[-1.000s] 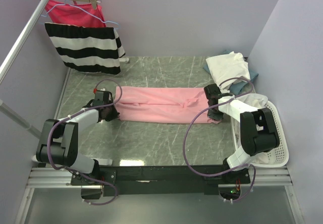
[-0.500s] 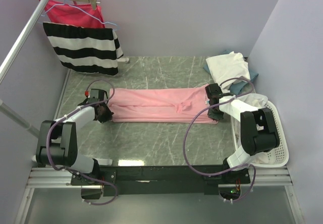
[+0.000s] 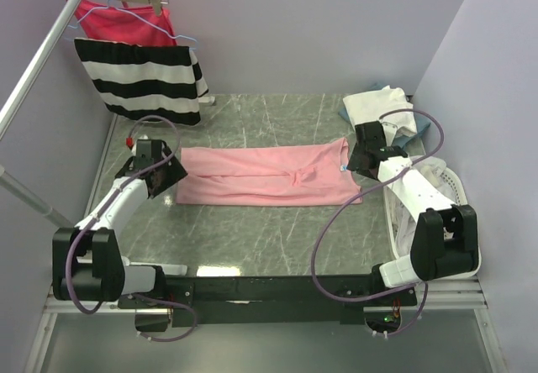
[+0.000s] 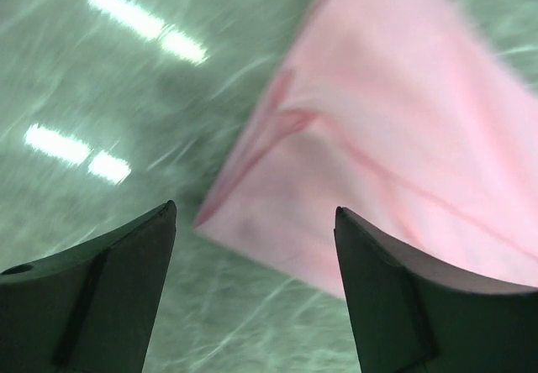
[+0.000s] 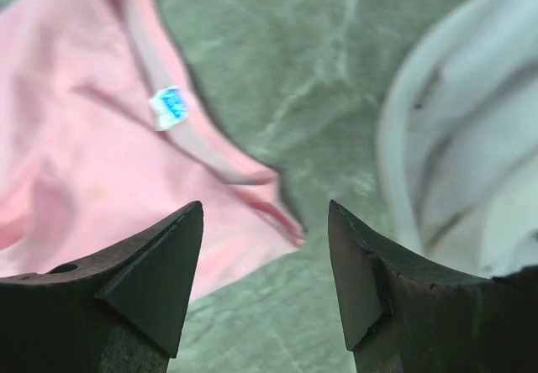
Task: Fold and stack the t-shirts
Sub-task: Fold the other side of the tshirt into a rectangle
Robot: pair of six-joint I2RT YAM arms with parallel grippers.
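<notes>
Jaws stand spread on both sides, pinching nothing. Your left gripper (image 4: 255, 207) hangs just off the left end of the pink tee (image 3: 269, 175), which lies flat in a long band. Your right gripper (image 5: 265, 205) is over the tee's right end, near the collar label (image 5: 170, 107). Expect light, limp, sliding cloth, so pinch all layers at the end corners. Both arms angle in from beyond the tee's ends, wrists tipped down.

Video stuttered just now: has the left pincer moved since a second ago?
Yes. The left pincer, now open, has shifted left, toward the left edge of the table, and off the end of the pink t-shirt.
</notes>
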